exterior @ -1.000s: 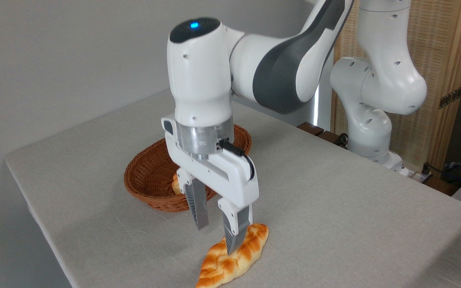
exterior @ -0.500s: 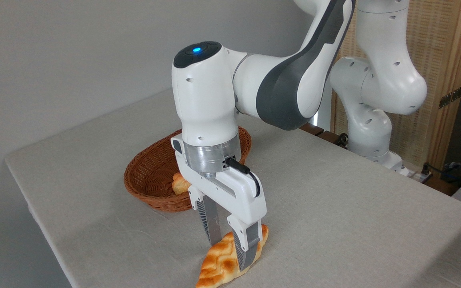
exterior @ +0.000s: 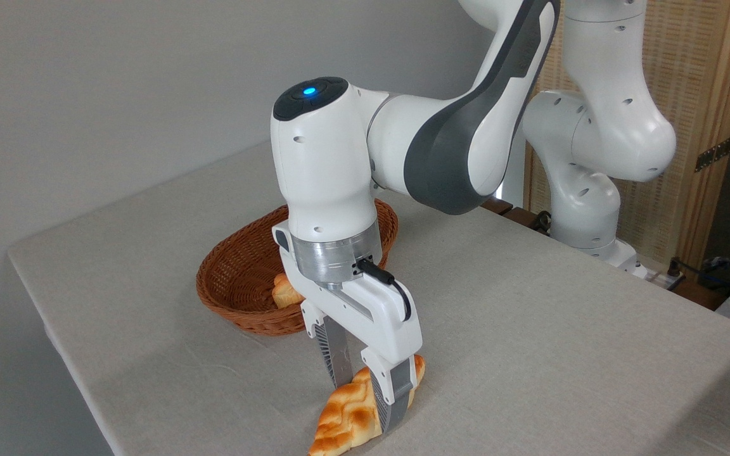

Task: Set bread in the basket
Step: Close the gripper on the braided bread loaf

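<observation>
The bread point(exterior: 345, 419), a long braided golden-orange loaf, lies near the picture's bottom edge, in front of the basket. My gripper point(exterior: 365, 398) has come straight down over its middle and is open around it, one finger behind the loaf and one in front. The near finger point(exterior: 394, 394) hides part of the crust. The loaf still lies on the cloth. The reddish-brown wicker basket point(exterior: 225, 309) sits behind the gripper, partly hidden by the wrist.
A small pale roll point(exterior: 285, 292) lies inside the basket. The grey cloth-covered table point(exterior: 530, 329) runs on out of the picture in front of the loaf and ends at the left. The arm's white base point(exterior: 583, 209) stands at the back right by a wooden screen.
The gripper dropped from above the loaf down around its middle, and the fingers stayed open. The loaf still lies on the cloth.
</observation>
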Robot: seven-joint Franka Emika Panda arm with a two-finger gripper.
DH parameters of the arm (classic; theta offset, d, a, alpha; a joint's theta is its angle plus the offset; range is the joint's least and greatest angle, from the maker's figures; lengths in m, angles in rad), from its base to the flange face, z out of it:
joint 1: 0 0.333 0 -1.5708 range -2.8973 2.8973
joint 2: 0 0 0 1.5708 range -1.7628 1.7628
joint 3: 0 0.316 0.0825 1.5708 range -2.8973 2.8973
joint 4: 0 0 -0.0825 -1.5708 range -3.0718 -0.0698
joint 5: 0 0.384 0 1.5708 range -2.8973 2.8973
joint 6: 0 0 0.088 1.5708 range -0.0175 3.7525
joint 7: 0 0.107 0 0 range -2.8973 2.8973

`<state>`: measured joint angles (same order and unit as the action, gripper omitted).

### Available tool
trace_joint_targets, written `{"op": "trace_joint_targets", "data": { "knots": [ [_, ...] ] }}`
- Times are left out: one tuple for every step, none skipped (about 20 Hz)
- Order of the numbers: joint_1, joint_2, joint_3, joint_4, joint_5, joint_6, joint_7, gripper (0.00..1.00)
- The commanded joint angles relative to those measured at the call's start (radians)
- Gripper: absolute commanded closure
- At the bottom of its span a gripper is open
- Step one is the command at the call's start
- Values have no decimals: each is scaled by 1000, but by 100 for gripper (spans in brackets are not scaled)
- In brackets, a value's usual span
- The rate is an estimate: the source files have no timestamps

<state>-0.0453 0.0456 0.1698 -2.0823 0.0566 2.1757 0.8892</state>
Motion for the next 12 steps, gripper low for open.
{"op": "trace_joint_targets", "data": {
  "knots": [
    [-7,0,11,-7,15,18,16,38],
    [-7,0,11,-7,14,18,23,50],
    [-7,0,11,-5,9,18,28,58],
    [-7,0,11,-7,9,18,30,62],
    [-7,0,11,-5,8,18,30,62],
    [-7,0,11,-5,6,18,30,62],
    [-7,0,11,-5,6,16,30,62],
    [-7,0,11,-5,5,18,30,61],
    [-7,0,13,-5,5,18,30,61],
    [-7,0,13,-5,5,16,30,61],
    [-7,-1,13,-4,5,18,30,61],
    [-7,-1,13,-4,5,16,30,61]
  ]
}}
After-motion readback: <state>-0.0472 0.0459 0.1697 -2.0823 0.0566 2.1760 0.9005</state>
